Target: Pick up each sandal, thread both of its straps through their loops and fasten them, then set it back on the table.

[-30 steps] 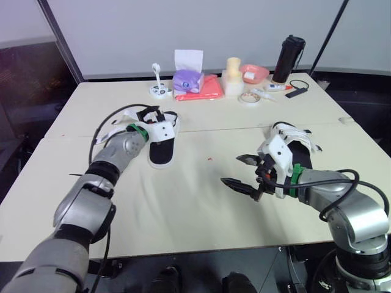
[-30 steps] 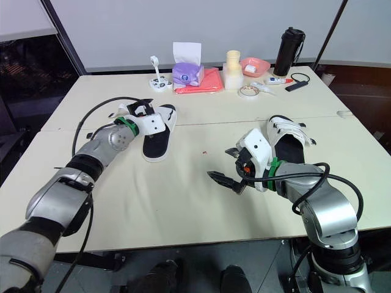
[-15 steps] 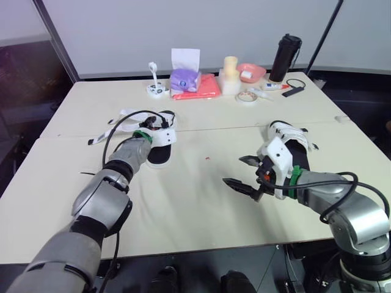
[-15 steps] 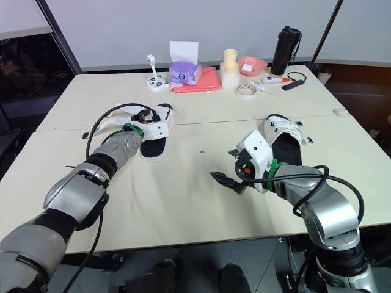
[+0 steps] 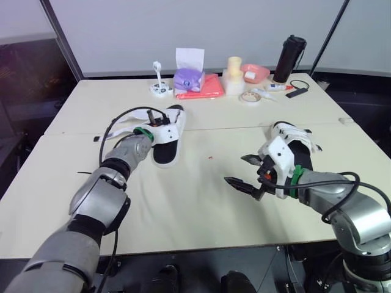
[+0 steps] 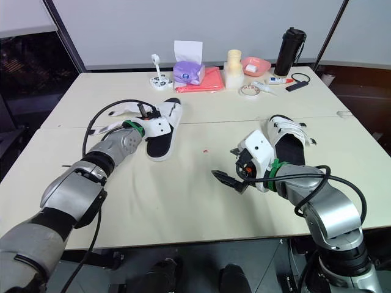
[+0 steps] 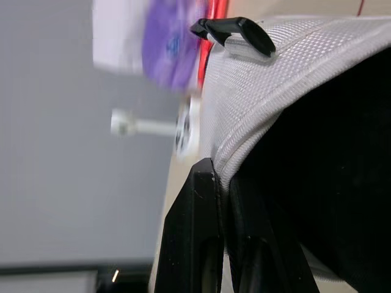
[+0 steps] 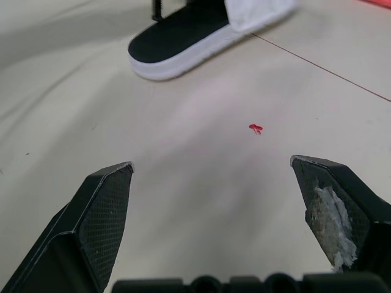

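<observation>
One black-soled sandal (image 5: 166,145) with white straps lies at the table's middle left. My left gripper (image 5: 157,118) is at its strap end, shut on the edge of the white webbing strap (image 7: 275,79), close under a black loop (image 7: 235,29). The second sandal (image 5: 297,148) lies at the right, just behind my right wrist. My right gripper (image 5: 239,171) hovers low over bare table in front of it, open, with nothing between its fingers (image 8: 101,207). The left sandal's heel (image 8: 177,36) lies ahead of the right gripper.
Along the far edge stand a purple tissue box (image 5: 188,79), a red cloth (image 5: 204,90), a cream cylinder (image 5: 233,74), a pink bowl (image 5: 253,72), a tape roll (image 5: 249,97) and a black bottle (image 5: 289,58). Loose white strips (image 5: 122,127) lie left of the left sandal.
My left gripper has closed from wide open onto the left sandal's strap, and that sandal has shifted a little. The right arm and its sandal have stayed put.
</observation>
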Action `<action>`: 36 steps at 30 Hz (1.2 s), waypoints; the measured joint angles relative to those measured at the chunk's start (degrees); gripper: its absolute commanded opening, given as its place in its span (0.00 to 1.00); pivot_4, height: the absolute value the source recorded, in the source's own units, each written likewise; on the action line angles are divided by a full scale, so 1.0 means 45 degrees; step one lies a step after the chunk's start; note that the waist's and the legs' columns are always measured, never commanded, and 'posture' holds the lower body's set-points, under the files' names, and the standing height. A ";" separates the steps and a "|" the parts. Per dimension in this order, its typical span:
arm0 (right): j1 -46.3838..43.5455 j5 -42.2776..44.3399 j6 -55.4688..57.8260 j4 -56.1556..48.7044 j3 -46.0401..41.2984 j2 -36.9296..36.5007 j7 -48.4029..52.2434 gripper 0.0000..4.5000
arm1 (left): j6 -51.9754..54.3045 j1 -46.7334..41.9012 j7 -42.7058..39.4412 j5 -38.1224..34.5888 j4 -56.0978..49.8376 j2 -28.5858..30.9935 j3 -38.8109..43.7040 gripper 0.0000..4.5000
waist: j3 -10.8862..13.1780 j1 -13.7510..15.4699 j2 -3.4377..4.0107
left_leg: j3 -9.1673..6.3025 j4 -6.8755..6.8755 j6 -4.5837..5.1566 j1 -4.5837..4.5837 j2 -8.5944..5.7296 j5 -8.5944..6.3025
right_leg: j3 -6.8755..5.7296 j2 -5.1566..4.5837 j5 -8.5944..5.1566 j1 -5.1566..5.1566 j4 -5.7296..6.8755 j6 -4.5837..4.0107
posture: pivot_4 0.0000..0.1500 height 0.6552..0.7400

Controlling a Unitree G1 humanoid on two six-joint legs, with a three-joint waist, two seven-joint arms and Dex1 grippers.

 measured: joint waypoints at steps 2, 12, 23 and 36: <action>-0.0006 0.0038 -0.0133 0.0177 -0.0017 -0.0223 0.0037 1.00 | -0.2017 0.0000 -0.0703 -0.0055 -0.0298 0.0162 -0.0020 0.01 | 0.0004 -0.0041 -0.0006 | 0.0007 0.0000 0.0002 -0.0007 -0.0006 -0.0001 | 0.0005 -0.0004 0.0003 -0.0006 -0.0005 0.0001 | 1.00 1.00; 0.0012 0.0094 -0.1255 0.1313 -0.0943 -0.1918 0.0690 1.00 | -1.0792 0.0000 -0.4397 -0.0494 -0.1306 0.1363 -0.0760 0.01 | 0.0005 -0.0079 -0.0004 | 0.0020 -0.0003 0.0006 0.0001 -0.0001 -0.0002 | 0.0012 -0.0003 0.0003 -0.0007 -0.0002 0.0000 | 1.00 1.00; 0.0164 0.0106 -0.2024 0.1977 -0.1357 -0.2660 0.1114 1.00 | -1.4462 0.0822 -0.5219 -0.1378 -0.1723 0.1461 -0.1446 0.01 | 0.0004 -0.0113 -0.0004 | 0.0018 0.0008 0.0010 0.0009 0.0001 0.0000 | 0.0011 0.0000 0.0003 -0.0001 0.0016 0.0001 | 1.00 1.00; 0.0243 0.0350 -0.2023 0.1873 -0.1344 -0.2660 0.1042 1.00 | -1.0854 0.0319 0.2457 0.5419 -0.2847 0.1564 -0.2890 0.01 | 0.0004 -0.0066 -0.0004 | 0.0019 0.0025 0.0012 0.0010 -0.0004 0.0000 | 0.0008 0.0000 0.0003 0.0011 0.0023 0.0006 | 1.00 1.00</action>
